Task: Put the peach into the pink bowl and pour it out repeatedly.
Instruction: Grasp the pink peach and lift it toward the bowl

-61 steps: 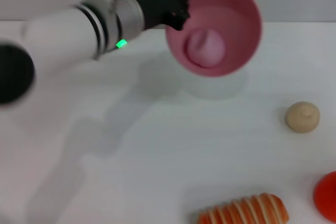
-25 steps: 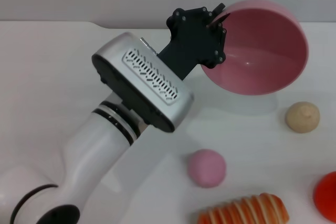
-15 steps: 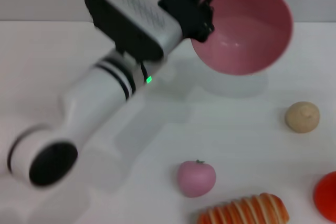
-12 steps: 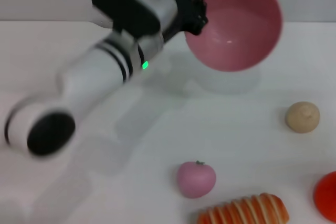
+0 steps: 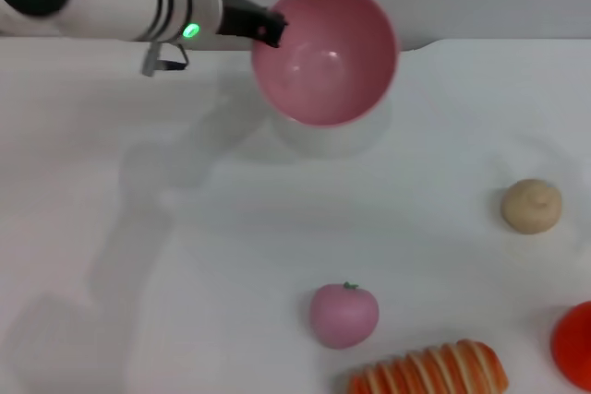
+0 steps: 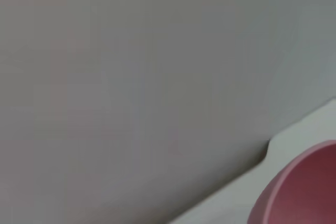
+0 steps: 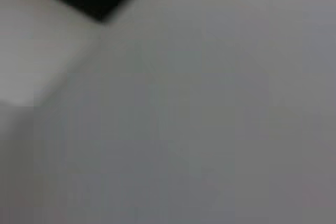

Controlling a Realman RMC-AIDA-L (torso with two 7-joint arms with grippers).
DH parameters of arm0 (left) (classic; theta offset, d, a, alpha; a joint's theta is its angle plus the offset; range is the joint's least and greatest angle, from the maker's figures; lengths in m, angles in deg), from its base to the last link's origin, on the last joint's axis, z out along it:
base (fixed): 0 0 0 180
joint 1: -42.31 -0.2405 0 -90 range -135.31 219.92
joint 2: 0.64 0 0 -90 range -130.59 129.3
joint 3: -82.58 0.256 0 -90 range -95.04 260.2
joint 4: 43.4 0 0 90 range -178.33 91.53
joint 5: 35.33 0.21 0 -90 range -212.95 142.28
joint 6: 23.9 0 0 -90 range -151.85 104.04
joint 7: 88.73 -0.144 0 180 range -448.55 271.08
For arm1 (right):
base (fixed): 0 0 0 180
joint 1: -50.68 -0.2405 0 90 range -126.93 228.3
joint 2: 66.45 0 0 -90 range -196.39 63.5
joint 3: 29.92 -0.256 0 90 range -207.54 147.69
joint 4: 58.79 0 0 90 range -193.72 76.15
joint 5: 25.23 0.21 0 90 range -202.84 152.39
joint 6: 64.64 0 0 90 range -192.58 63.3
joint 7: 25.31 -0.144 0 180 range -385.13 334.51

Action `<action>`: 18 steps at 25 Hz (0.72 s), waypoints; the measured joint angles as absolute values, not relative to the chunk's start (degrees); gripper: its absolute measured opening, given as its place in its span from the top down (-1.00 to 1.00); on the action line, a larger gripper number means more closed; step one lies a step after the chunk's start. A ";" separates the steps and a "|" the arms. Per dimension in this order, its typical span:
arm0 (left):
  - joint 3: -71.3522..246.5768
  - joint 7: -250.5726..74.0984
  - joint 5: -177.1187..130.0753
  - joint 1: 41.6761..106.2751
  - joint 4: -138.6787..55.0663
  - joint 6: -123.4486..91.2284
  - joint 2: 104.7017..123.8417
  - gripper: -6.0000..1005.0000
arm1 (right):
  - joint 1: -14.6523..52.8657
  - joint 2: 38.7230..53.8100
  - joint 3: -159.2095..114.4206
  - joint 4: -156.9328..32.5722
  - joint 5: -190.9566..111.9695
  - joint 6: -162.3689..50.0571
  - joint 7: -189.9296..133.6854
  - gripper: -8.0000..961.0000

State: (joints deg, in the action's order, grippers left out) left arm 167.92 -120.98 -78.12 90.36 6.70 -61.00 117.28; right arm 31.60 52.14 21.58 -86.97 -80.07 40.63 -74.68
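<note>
One robot arm, the left one, is reaching in from the upper left of the head view, and its left gripper (image 5: 271, 29) is pinching the rim of the pink bowl (image 5: 325, 54). The bowl is being held above the far part of the white surface (image 5: 231, 256), tilted so its open mouth is facing the camera; its inside is showing nothing but pink. The left wrist view is catching only an edge of that bowl (image 6: 299, 190) against a grey wall.

One peach (image 5: 343, 315) is lying on the surface near the front edge, well apart from the bowl, with its small green leaf mark pointing up. Just beside it, toward the front right, one orange-and-cream striped bread roll (image 5: 429, 372) is lying lengthwise. One beige ball (image 5: 532, 206) is sitting off to the right, and one red round object (image 5: 572, 344) is showing partly at the right edge.

The right gripper is not appearing in any view.
</note>
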 joint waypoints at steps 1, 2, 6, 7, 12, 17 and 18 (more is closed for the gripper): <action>165.69 -122.40 -78.15 90.87 5.83 -62.81 117.26 0.90 | 31.58 52.09 21.59 -90.41 -83.11 41.82 -78.11 -0.32; 164.28 -123.32 -78.12 91.03 5.41 -64.02 117.23 0.90 | 31.60 52.07 21.57 -94.71 -86.87 42.79 -82.48 -0.32; 162.07 -124.50 -78.12 90.88 5.00 -66.25 117.22 0.90 | 29.93 52.05 21.79 -113.66 -103.14 43.43 -104.18 -0.32; 161.83 -124.52 -78.13 90.67 4.98 -66.81 117.20 0.90 | 28.85 52.04 22.26 -118.38 -108.25 43.17 -109.95 -0.32; 161.75 -124.54 -78.12 90.36 4.94 -67.69 117.16 0.90 | 21.95 52.19 28.34 -131.26 -131.83 39.80 -134.72 -0.32; 161.55 -124.57 -78.14 90.02 4.90 -68.09 117.08 0.90 | 16.11 52.28 39.91 -129.19 -147.39 31.86 -144.11 -0.32; 161.48 -124.57 -78.14 89.98 4.89 -68.11 117.05 0.90 | 15.21 52.29 42.05 -127.79 -149.06 30.13 -144.74 -0.32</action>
State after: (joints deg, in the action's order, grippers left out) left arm 161.48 -124.57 -78.14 89.98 4.89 -68.11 117.05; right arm 15.21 52.29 42.05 -127.79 -149.06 30.13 -144.74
